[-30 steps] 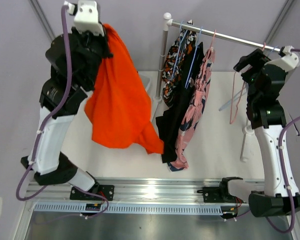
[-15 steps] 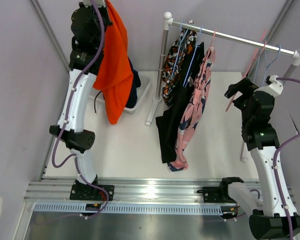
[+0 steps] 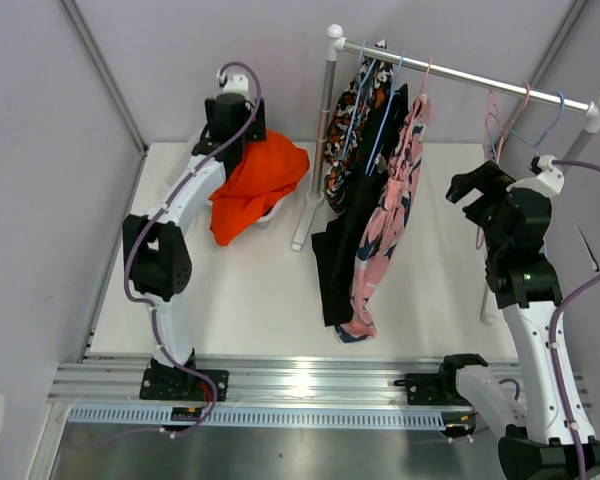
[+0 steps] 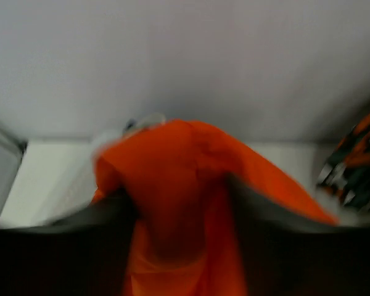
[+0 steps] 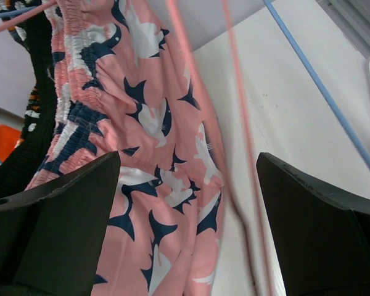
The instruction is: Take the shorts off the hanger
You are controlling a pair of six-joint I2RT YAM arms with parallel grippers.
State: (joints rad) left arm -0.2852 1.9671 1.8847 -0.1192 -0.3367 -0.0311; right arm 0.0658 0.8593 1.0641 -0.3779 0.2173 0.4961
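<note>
The bright orange-red shorts [image 3: 258, 180] lie in a heap at the back left of the table. My left gripper [image 3: 238, 148] hangs just over them. In the blurred left wrist view its fingers stand wide apart, open, with the orange shorts [image 4: 179, 179] between and below them. On hangers on the rail [image 3: 480, 86] hang the blotch-patterned shorts [image 3: 344, 140], the black shorts [image 3: 342, 245] and the pink printed shorts [image 3: 385, 230]. My right gripper [image 3: 470, 190] is open, to the right of the pink shorts [image 5: 148, 123], and touches nothing.
Empty pink and blue hangers [image 3: 510, 120] hang at the rail's right end, just behind my right gripper; their wires [image 5: 240, 123] cross the right wrist view. The rail's white post [image 3: 325, 130] stands beside the orange heap. A wall edge [image 3: 105, 75] runs along the left.
My left arm has swung down to the back of the table. The orange shorts went from hanging in its shut jaws to a heap, and the jaws have opened. The right arm came down a little.
</note>
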